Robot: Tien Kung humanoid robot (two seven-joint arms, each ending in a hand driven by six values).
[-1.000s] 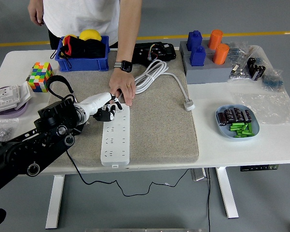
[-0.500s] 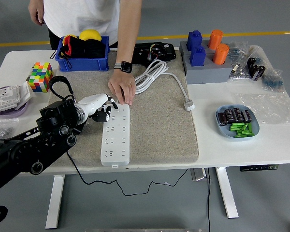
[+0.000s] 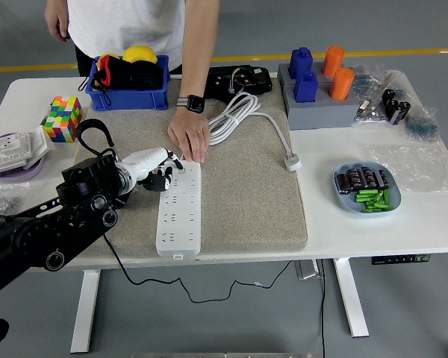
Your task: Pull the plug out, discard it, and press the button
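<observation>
A white power strip point(image 3: 179, 210) lies lengthwise on the grey mat point(image 3: 246, 201). My left hand point(image 3: 163, 167) is at the strip's far left corner. Its white fingertips point(image 3: 176, 159) touch the strip's far end and its other fingers are curled under, holding nothing. A person's hand point(image 3: 188, 138) rests on the same end of the strip, right beside my fingers. A white plug point(image 3: 292, 162) on a coiled white cable point(image 3: 235, 115) lies loose on the mat to the right. My right arm is out of view.
A blue bin point(image 3: 128, 82) stands at the back left, with a colour cube point(image 3: 63, 118) and a socket plate point(image 3: 11, 149) further left. A grey block with blue and orange pegs point(image 3: 317, 93) stands at the back right. A blue dish of parts point(image 3: 367, 188) is at the right.
My left hand has drawn back slightly to the left at the strip's far end. The person's hand has stayed on the strip.
</observation>
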